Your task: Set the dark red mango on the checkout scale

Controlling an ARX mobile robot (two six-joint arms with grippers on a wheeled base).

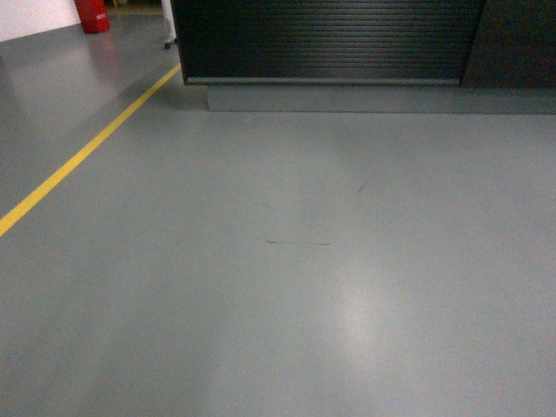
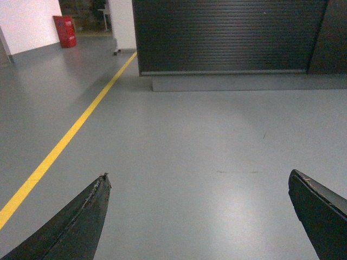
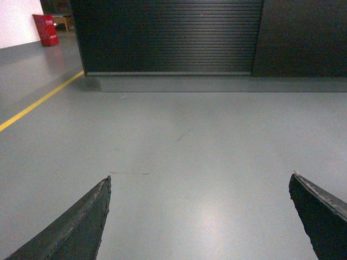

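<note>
The dark red mango and scale show in none of my views. Far left, a yellow floor line [image 1: 82,155]; ahead, the checkout [image 1: 330,39] ribbed front. Left tool [image 2: 198,181] and right tool [image 3: 199,181] gape wide, seemingly empty.

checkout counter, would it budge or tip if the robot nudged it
Probably not: the checkout looks wide and sits on a low grey plinth, so likely heavy and stable. Its ribbed front panel may be thin and could dent.
</note>
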